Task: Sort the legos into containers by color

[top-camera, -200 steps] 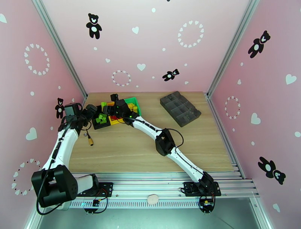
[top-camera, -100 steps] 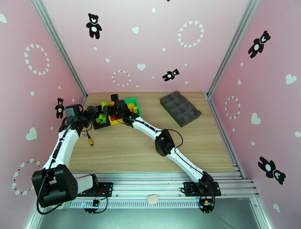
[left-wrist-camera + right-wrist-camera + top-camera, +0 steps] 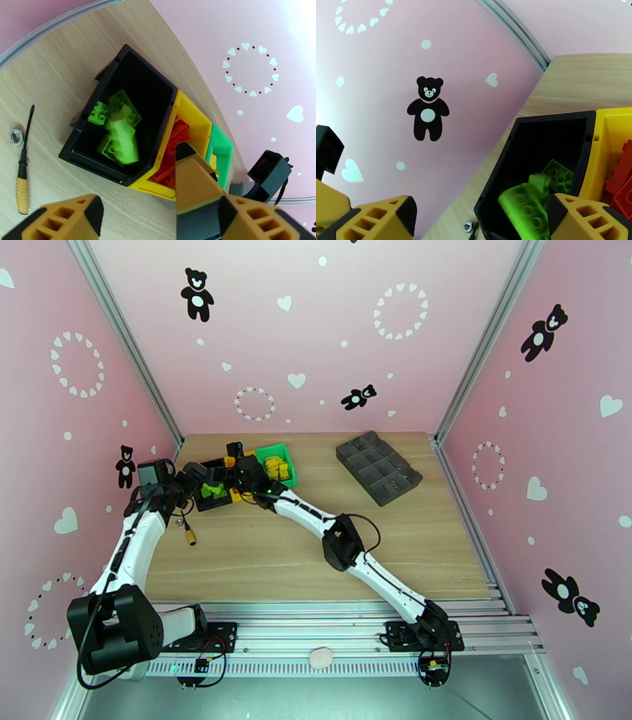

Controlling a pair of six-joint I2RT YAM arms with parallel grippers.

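Observation:
The three containers stand in a row at the back left. The black bin [image 3: 207, 503] [image 3: 152, 85] [image 3: 553, 130] holds green legos [image 3: 211, 491] [image 3: 118, 136]. Red legos [image 3: 177, 138] [image 3: 622, 177] lie in the yellow bin [image 3: 237, 495] [image 3: 193, 118] [image 3: 610, 130], and yellow legos [image 3: 276, 467] lie in the green bin [image 3: 278, 451] [image 3: 221, 144]. My right gripper [image 3: 223, 467] [image 3: 482, 215] hangs open over the black bin. A blurred green lego [image 3: 523, 205] sits loose just off its right finger. My left gripper [image 3: 196, 475] [image 3: 138, 189] stands open and holds nothing at the bins' near left side.
A small screwdriver [image 3: 189, 536] [image 3: 23, 185] and a metal nut [image 3: 180, 520] [image 3: 15, 137] [image 3: 467, 226] lie on the wood left of the bins. A dark grey compartment tray [image 3: 378, 466] sits at the back right. The pink wall stands close behind the bins.
My right gripper has gone from shut to open, and a green lego has come free over the black bin. It has also shifted slightly left. The left arm has barely moved.

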